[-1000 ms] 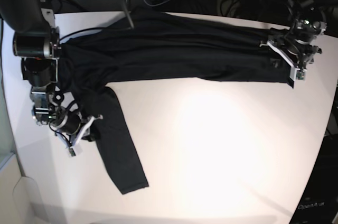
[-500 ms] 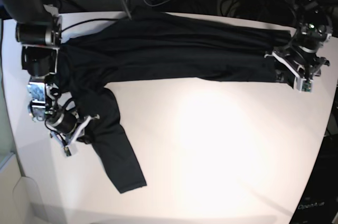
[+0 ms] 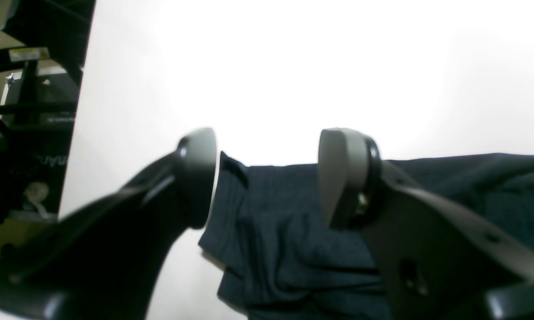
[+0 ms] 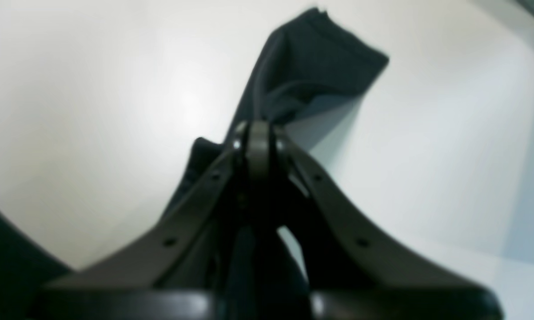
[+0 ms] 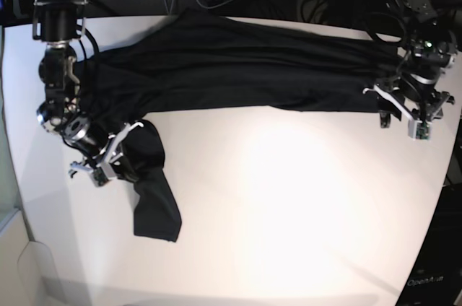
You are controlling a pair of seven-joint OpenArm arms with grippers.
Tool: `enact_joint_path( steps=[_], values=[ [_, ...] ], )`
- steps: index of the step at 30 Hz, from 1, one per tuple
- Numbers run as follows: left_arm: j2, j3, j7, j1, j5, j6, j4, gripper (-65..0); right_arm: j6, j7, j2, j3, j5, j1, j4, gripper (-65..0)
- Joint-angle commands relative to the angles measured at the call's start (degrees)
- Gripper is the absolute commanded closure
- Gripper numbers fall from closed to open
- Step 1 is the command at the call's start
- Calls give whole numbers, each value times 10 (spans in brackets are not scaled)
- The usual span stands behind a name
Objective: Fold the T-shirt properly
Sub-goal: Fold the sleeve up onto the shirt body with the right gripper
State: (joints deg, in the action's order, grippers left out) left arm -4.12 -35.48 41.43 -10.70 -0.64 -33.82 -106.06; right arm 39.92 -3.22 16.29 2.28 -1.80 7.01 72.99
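Black T-shirt point(image 5: 238, 60), spread across white table point(image 5: 303, 205). Right gripper point(image 5: 115, 156) clamped on sleeve; left gripper point(image 5: 404, 117) parted, holding nothing.

The plain black, slightly wrinkled T-shirt point(image 5: 238, 68) is spread as a long folded band along the far edge of the white table point(image 5: 303, 205), with one sleeve hung down near the left edge, its cuff laid flat.
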Motion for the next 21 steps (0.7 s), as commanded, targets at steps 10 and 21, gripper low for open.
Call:
enact_joint_path(
  steps=[10,21],
  values=[
    [-6,1,-12,14,6,1,-4,-352,1,-110,-33,0,-8,-71,244,-1],
    [-8,14,-12,21,7,1,-4,-352,1,-206,-58,56,-7,-135,362,0]
  ],
)
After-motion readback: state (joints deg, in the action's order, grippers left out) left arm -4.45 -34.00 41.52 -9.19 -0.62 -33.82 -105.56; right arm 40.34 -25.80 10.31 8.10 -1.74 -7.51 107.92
